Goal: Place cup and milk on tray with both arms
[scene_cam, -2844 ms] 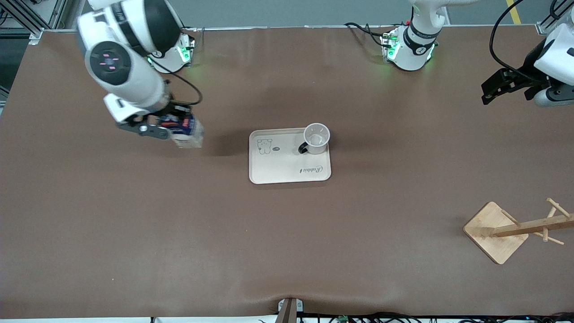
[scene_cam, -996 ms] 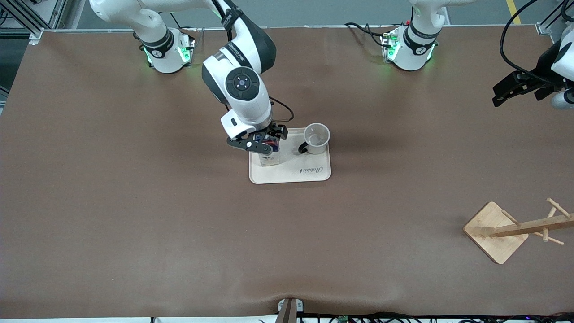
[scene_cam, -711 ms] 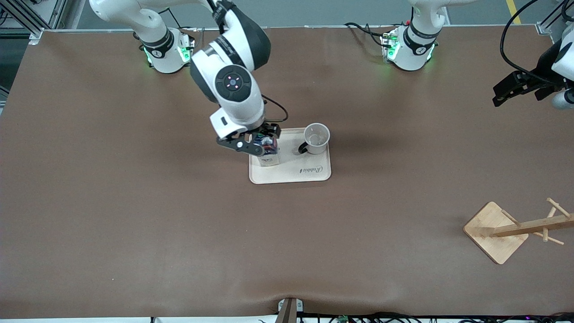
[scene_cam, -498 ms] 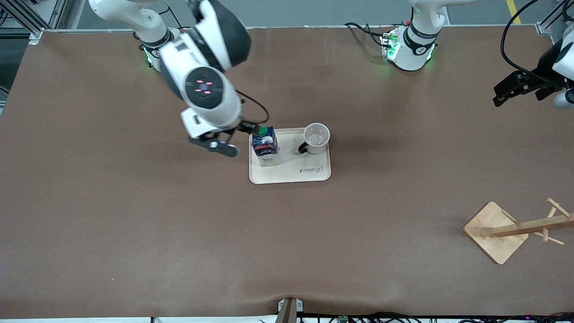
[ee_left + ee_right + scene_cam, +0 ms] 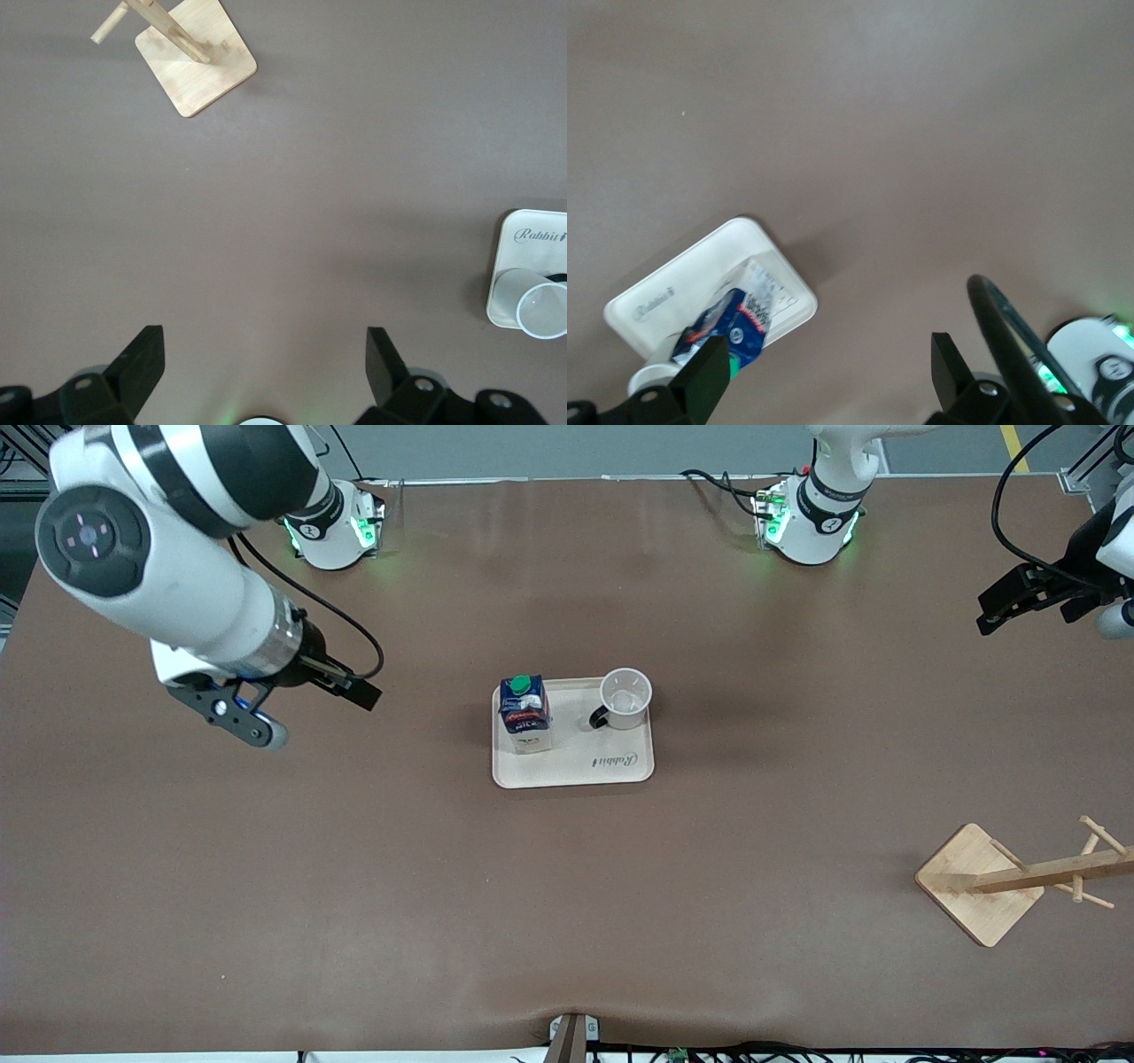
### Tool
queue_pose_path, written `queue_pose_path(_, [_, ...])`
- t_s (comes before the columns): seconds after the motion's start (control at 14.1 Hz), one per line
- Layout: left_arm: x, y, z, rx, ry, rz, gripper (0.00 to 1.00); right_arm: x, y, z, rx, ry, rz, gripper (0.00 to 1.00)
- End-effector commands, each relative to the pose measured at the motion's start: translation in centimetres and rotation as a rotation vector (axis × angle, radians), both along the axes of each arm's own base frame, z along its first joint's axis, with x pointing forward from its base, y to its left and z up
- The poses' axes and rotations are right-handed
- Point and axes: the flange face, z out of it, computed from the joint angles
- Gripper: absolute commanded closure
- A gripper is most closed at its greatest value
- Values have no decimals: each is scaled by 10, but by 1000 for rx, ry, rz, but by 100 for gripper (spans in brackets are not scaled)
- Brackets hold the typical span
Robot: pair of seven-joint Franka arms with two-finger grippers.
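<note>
The cream tray (image 5: 585, 766) lies mid-table. The dark-blue milk (image 5: 524, 713) with a green cap stands upright on the tray's end toward the right arm. The white cup (image 5: 625, 698) stands upright on the tray's other end, its black handle toward the milk. My right gripper (image 5: 314, 715) is open and empty, up over bare table toward the right arm's end, apart from the tray. The right wrist view shows its gripper (image 5: 830, 367) open, with the milk (image 5: 731, 332) and tray (image 5: 700, 266) below. My left gripper (image 5: 1019, 602) waits open at the left arm's end; the left wrist view (image 5: 263, 367) shows the cup (image 5: 540, 310) and tray (image 5: 532, 243).
A wooden rack with a square base (image 5: 979, 881) stands upright near the front camera at the left arm's end; it also shows in the left wrist view (image 5: 195, 57). The arm bases stand along the table edge farthest from the camera.
My right gripper carried the milk to the tray, set it down upright, opened, and pulled away toward the right arm's end. The left arm has barely moved.
</note>
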Motion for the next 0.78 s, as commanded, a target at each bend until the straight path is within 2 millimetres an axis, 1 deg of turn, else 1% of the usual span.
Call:
queue_pose_path(0.0, [-4,2,5,-30,-3,-12,0,-34,8,3,-96,-30,159,0])
queue_pose_path(0.07, [-4,1,5,-30,-3,-14,0,-33,-16,6,-80,-28,211,0])
queue_pose_path(0.14, [-4,1,5,-30,-3,-14,0,-30,-46,10,-59,-33,265,0])
queue_pose_path(0.21, [-4,1,4,-30,-1,-14,0,-29,-67,16,-44,-37,326,0])
queue_pose_path(0.36, [-5,1,3,-30,5,-12,0,-20,-124,27,-19,-43,410,0])
queue_pose_path(0.5, [-5,0,3,-29,6,-12,0,-12,-184,30,6,-35,495,0])
queue_pose_path(0.57, [-5,0,3,-29,5,-11,0,-11,-206,29,18,-20,532,0])
queue_pose_path(0.64, [-6,0,3,-29,6,-1,0,-13,-225,29,26,-6,540,0])
queue_pose_path(0.71, [-6,0,2,-29,10,2,0,-15,-249,27,34,16,521,0])
